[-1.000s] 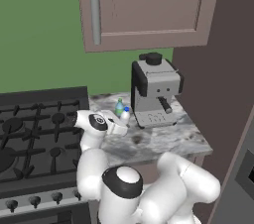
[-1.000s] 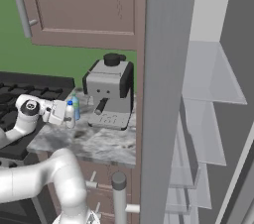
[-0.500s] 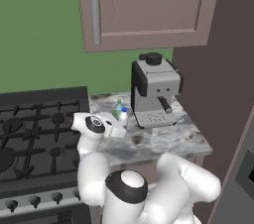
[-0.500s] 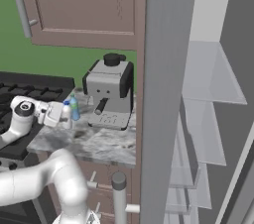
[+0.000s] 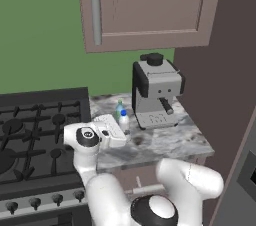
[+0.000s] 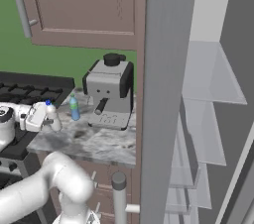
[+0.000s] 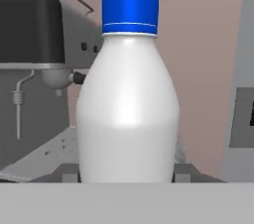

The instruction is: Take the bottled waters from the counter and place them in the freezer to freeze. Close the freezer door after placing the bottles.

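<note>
Gripping the white bottle (image 7: 128, 104) low on its body, the jaws stand clenched against both its sides, the bottle upright at the worktop's (image 5: 170, 142) left end beside the stove (image 5: 35, 135). Just behind it stands the teal bottle (image 6: 74, 108), also upright. Farther right sits the coffee machine (image 5: 155, 90). Beyond the worktop, the freezer (image 6: 198, 119) stands open, its freezer door (image 6: 161, 119) swung out.
</note>
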Tool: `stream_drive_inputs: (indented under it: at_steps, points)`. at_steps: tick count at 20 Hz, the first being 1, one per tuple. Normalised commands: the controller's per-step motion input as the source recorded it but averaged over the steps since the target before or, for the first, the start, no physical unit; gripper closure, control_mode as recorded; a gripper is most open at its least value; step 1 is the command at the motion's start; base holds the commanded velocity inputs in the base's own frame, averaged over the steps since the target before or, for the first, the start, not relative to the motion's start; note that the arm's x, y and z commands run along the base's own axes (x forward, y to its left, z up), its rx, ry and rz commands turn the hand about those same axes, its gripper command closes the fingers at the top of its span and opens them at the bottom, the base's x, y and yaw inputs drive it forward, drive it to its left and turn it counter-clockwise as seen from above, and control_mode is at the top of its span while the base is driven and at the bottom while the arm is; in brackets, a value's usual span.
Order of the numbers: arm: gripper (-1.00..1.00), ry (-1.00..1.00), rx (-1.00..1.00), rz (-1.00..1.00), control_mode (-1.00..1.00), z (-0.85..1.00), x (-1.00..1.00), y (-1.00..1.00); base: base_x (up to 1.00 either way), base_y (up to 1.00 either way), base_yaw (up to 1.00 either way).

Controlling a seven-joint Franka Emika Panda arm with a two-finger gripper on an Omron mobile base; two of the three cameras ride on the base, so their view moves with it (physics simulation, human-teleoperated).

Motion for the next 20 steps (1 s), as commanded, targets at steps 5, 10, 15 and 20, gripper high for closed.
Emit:
stream_drive_inputs:
  at_steps: [5,10,15,20]
  points:
    - [1.0,-0.02,-0.06,-0.01,-1.0,0.76,-0.94,-0.24,0.0,0.0,0.0]
    - [1.0,0.08,0.04,-0.06,-1.0,0.74,-0.8,-0.36,0.0,0.0,0.0]
    - [1.0,-0.03,0.19,-0.1,-1.0,0.39,-1.0,-0.45,0.0,0.0,0.0]
    - [1.0,-0.07,0.13,-0.05,-1.0,0.46,-0.61,-0.4,0.0,0.0,0.0]
